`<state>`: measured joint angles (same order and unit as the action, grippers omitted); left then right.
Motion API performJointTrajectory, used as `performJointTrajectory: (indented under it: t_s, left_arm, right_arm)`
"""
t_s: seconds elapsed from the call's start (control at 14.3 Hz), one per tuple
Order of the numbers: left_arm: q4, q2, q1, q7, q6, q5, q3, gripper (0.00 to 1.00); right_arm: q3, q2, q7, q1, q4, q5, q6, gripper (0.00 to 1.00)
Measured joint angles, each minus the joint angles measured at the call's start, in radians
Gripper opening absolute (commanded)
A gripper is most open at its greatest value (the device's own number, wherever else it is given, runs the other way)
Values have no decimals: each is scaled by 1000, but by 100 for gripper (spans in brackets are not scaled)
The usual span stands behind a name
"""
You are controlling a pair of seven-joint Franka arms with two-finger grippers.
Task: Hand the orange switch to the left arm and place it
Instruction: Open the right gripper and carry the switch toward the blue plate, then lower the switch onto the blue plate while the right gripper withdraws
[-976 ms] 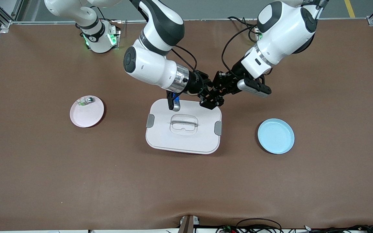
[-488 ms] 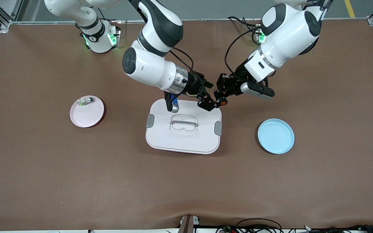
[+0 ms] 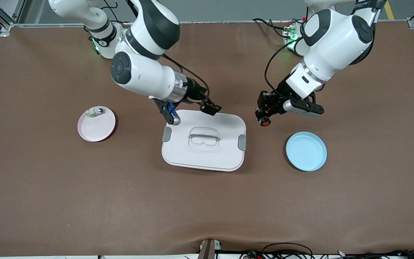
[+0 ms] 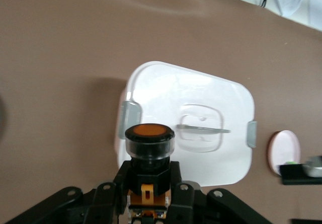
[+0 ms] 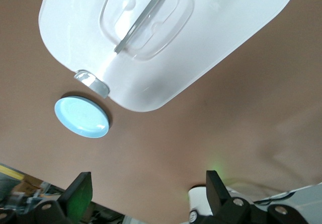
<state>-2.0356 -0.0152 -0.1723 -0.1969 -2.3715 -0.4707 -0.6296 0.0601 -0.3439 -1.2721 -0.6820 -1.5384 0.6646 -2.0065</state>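
The orange switch (image 3: 264, 122) is held in my left gripper (image 3: 263, 118), which is shut on it over the bare table between the white box (image 3: 207, 158) and the blue plate (image 3: 306, 151). In the left wrist view the switch (image 4: 149, 146) stands up from the left gripper (image 4: 148, 194), orange cap outward, with the box (image 4: 211, 98) farther off. My right gripper (image 3: 210, 106) is open and empty over the box's edge nearest the arms' bases. In the right wrist view the right gripper (image 5: 148, 189) has its jaws wide apart with nothing between them, and the box (image 5: 216, 27) shows.
A pink plate (image 3: 96, 127) toward the right arm's end holds a tiny silver-and-green part (image 3: 95, 112); it also shows in the left wrist view (image 4: 283, 151). The blue plate also shows in the right wrist view (image 5: 82, 116). Brown table (image 3: 207, 208) all round.
The two grippers met over the box's corner, then parted. The left gripper carried the switch away toward the blue plate. The right gripper let go and drew back toward its own end.
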Motion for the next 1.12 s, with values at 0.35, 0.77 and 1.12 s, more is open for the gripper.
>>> performJointTrajectory:
  t_s: [0.35,0.77,1.12]
  left_arm:
    - [46,4,-54,19,167,248,1,0]
    - [109,98,-103,271,357,483,4,0]
    - [141,242,-149,528,423,634,5,0]
  right_arm:
    - [2,187,241,46,-245,-208,50,100]
    - [3,305,502,122,-394,-394,87,100]
    - [6,393,787,267,-493,-402,94,100]
